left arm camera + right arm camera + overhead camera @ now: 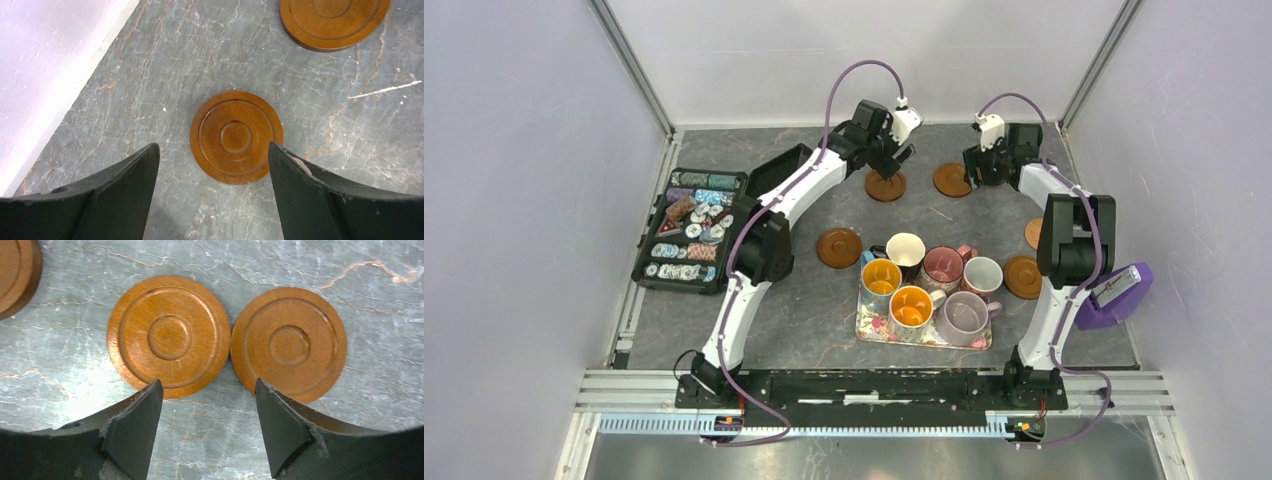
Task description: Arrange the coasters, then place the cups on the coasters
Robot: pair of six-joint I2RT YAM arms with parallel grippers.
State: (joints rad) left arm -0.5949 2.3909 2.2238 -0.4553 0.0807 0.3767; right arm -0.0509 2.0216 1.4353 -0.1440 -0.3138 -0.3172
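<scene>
1. Chip case (689, 232): black, open, packed with coloured chips. Well left of the floral tray (871, 328).
2. Lone brown coaster (839, 247): flat on the desk (804, 310), just left of the tray's far corner.
3. Left gripper (214, 150): beyond the tray, jaws apart and holding nothing. A ringed coaster (236, 137) lies flat on the desk ahead, between them.
4. Cups, clustered on the tray: blue mug (881, 278) and patterned mug (912, 305), both orange-lined; black mug (905, 250) at the far edge; pink mug (943, 265); lilac mug (965, 315); white-pink mug (982, 275).
5. Right gripper (208, 385): beyond the tray's right end, jaws apart, empty, above a coaster pair (169, 337) lying edge to edge, touching.
6. Right-hand coaster (1023, 277): just right of the tray. The tan coaster (1033, 233) beyond it is partly hidden by the right arm.
</scene>
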